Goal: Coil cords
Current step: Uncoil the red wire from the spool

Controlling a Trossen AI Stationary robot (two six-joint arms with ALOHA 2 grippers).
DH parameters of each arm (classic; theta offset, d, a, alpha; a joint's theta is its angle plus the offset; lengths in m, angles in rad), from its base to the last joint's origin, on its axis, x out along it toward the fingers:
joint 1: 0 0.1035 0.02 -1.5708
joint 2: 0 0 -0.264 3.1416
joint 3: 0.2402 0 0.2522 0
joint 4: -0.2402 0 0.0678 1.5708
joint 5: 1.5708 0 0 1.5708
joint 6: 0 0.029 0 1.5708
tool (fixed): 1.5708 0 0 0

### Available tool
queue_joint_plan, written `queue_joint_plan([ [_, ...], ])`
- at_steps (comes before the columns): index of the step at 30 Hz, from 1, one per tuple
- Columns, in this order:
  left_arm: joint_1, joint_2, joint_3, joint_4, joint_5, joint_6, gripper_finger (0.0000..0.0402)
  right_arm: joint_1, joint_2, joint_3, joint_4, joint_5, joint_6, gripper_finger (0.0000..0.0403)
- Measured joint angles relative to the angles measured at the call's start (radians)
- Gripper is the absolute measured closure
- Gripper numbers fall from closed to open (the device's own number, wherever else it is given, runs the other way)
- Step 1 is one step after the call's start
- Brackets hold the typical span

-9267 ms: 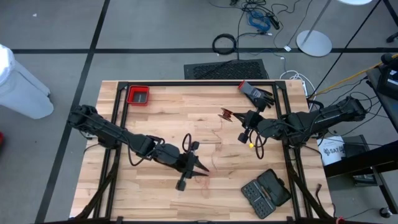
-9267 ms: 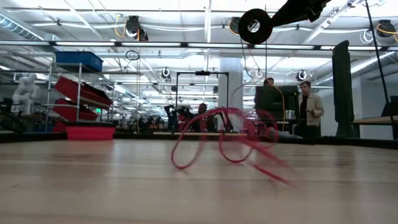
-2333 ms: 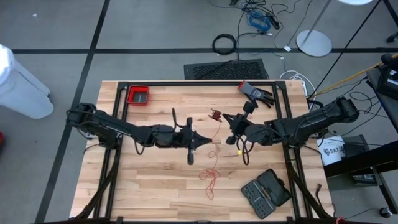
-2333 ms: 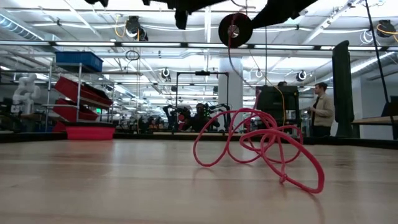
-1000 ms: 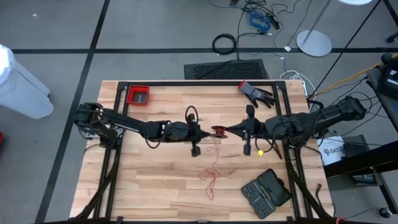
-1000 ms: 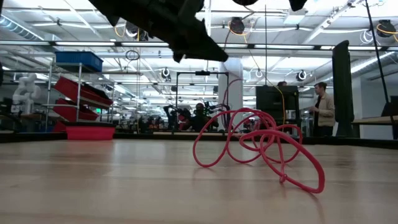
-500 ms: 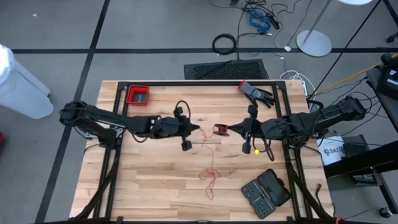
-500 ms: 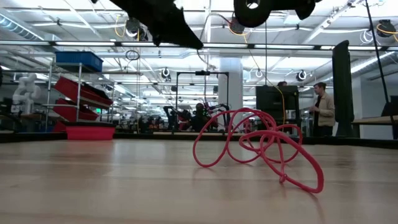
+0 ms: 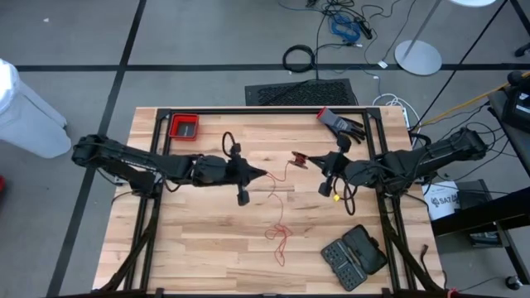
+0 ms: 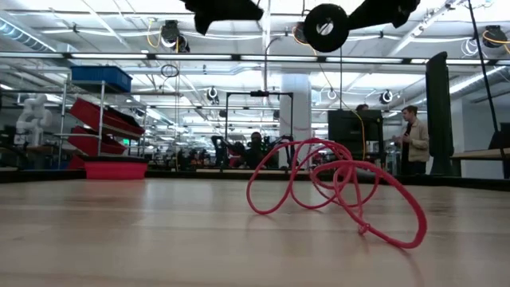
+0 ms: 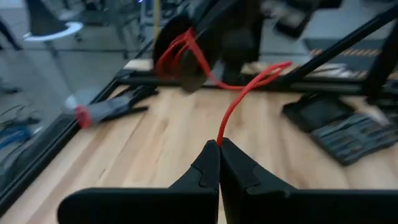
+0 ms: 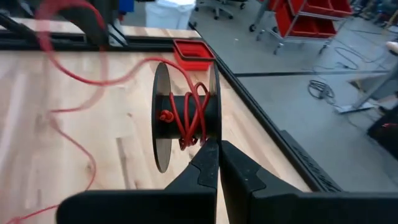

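The left gripper [image 9: 263,175] is clamped on the red cord [image 9: 279,234] above the table's middle. Just to its right, the right gripper [image 9: 308,163] pinches the spool [image 9: 298,159]. The loose cord lies nearer on the table [image 9: 199,248].

table [image 9: 207,240]: wood | on it: red bin [image 9: 184,127], glove [image 9: 341,124], tool case [image 9: 354,255], loose red cord [image 9: 278,236]
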Motion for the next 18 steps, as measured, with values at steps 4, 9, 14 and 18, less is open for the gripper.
queue_joint_plan([
  [4,-0.002,0.003,0.000,0.047,0.058,-0.002,0.0402,-0.015,0.029,0.000,-0.020,0.033,-0.008,0.0403],
  [9,-0.010,0.002,0.000,0.068,0.083,-0.003,0.0402,-0.040,0.074,0.000,-0.023,0.052,-0.029,0.0403],
  [14,-0.015,0.023,0.000,0.109,0.120,-0.003,0.0402,-0.058,0.109,0.000,-0.020,0.093,-0.046,0.0403],
  [18,-0.020,0.066,0.000,0.195,0.175,-0.004,0.0402,-0.065,0.130,0.000,-0.006,0.109,-0.057,0.0403],
])
